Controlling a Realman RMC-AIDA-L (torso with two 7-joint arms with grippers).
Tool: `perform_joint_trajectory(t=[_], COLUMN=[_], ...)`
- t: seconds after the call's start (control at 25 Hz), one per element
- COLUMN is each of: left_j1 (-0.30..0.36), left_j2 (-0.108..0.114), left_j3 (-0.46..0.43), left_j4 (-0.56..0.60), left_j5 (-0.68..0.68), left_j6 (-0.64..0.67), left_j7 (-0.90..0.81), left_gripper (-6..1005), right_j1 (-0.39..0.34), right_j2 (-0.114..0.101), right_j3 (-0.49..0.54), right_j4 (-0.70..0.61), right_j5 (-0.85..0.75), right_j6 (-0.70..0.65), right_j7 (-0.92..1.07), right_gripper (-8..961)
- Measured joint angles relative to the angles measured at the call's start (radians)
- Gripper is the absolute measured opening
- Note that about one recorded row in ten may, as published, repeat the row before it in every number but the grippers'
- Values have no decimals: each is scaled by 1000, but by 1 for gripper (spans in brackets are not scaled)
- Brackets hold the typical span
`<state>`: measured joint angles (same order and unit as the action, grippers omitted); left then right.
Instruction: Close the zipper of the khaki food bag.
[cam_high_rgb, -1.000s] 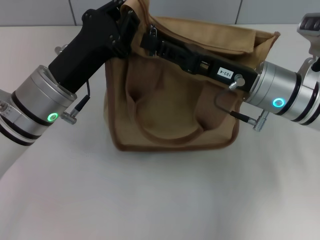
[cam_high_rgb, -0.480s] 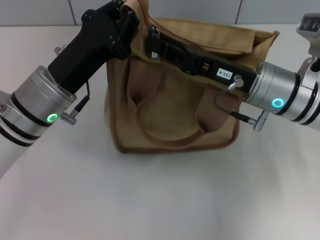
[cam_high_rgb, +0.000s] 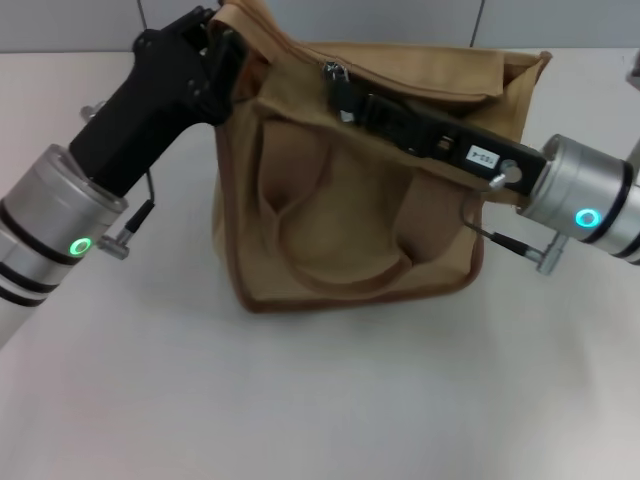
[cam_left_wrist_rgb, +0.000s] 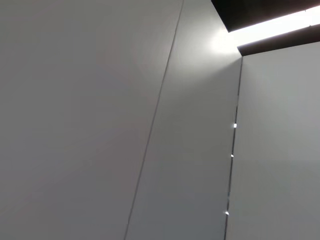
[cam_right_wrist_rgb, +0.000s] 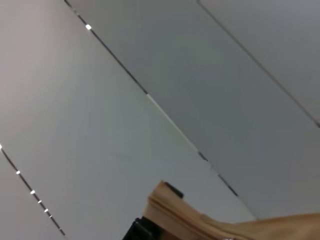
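The khaki food bag (cam_high_rgb: 345, 225) stands on the white table, its looped handle hanging down the front. My left gripper (cam_high_rgb: 232, 38) is shut on the bag's top left corner and holds the fabric up. My right gripper (cam_high_rgb: 340, 92) reaches in from the right along the bag's top and is shut on the zipper's pull. The small silver slider (cam_high_rgb: 334, 72) shows just above its fingertips, about a third of the way along the top from the left end. The zipper line shows to the left of the slider; the rest is hidden by the arm and a fold. A strip of khaki fabric (cam_right_wrist_rgb: 200, 225) shows in the right wrist view.
The white table (cam_high_rgb: 300, 400) stretches in front of the bag and to both sides. A grey panelled wall (cam_high_rgb: 400, 20) rises close behind the bag. The left wrist view shows wall panels (cam_left_wrist_rgb: 100, 125) and a bright strip light.
My right gripper has moved to the right along the bag's top, with the silver slider travelling along. My left arm has shifted left, pulling the bag's corner taut.
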<state>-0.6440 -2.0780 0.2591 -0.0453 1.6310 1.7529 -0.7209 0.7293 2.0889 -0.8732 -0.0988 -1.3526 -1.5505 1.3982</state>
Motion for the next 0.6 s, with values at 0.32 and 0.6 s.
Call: perform_joint_trajectory(t=[0.32,0.6], left_j1=[51,73], left_j2=[4,6], left_j3=[-64,-90], left_j4=[24,45], left_j5=[-2,-3], left_j6=[0,0], left_j7=[0,-9], left_gripper=[143,151], right_j1=[-115,-203], right_j2=[-5,-7], right_j3=[11,26], right_j4=[-101,-166], right_j5=[5,9], right_j6=[-7,-9], right_j7=[65,105], right_gripper=[5,13])
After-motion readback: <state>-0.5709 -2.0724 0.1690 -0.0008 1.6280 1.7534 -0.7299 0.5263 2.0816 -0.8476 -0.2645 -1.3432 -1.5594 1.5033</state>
